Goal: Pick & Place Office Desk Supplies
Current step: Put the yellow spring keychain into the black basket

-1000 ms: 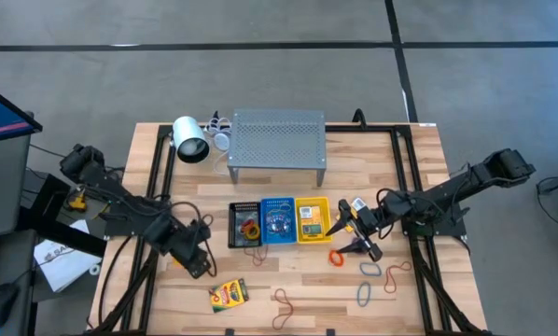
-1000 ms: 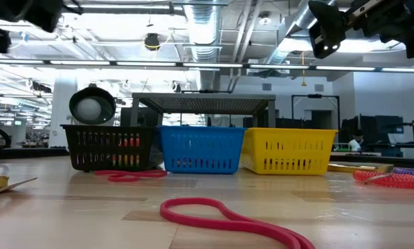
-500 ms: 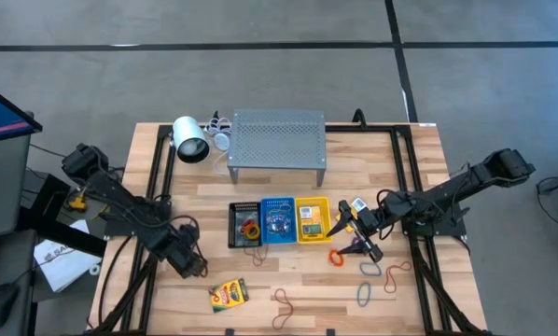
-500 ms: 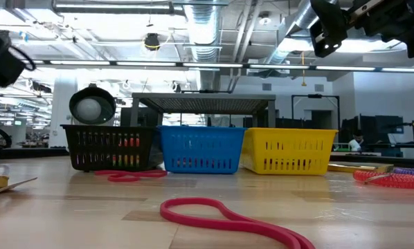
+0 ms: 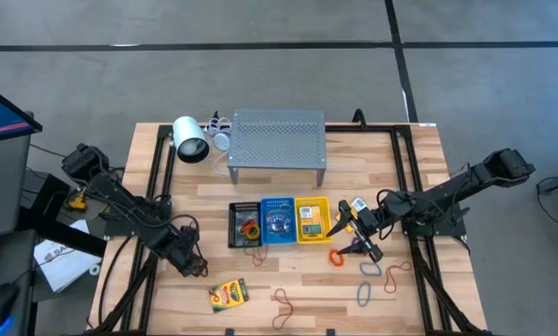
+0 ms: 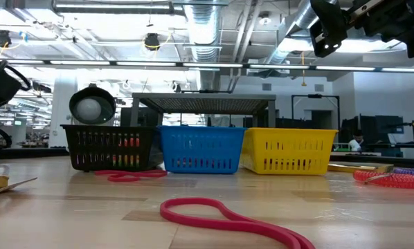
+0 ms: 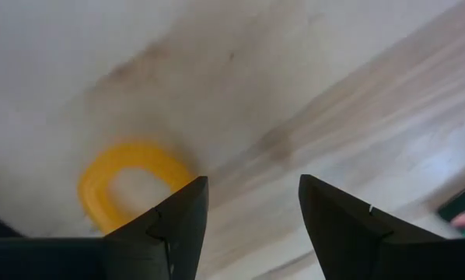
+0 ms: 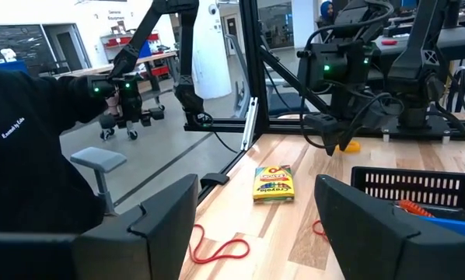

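A yellow rubber-band loop lies flat on the wood just beside one finger of my left gripper. That gripper is open and points down, low over the table's near left part, with bare wood between its fingers. A yellow-and-green crayon box lies flat near the front edge, also in the right wrist view. My right gripper waits open and level beside the yellow basket. An orange coiled band lies under it. A red band lies near the front edge.
Black, blue and yellow baskets stand in a row mid-table, and the black one holds bands. A grey perforated shelf and a white cylinder stand at the back. Several loose bands lie at the near right.
My left gripper has come down toward the table, shifted a little toward the left edge and rolled about its own axis. It has stayed open. My right gripper has kept still.
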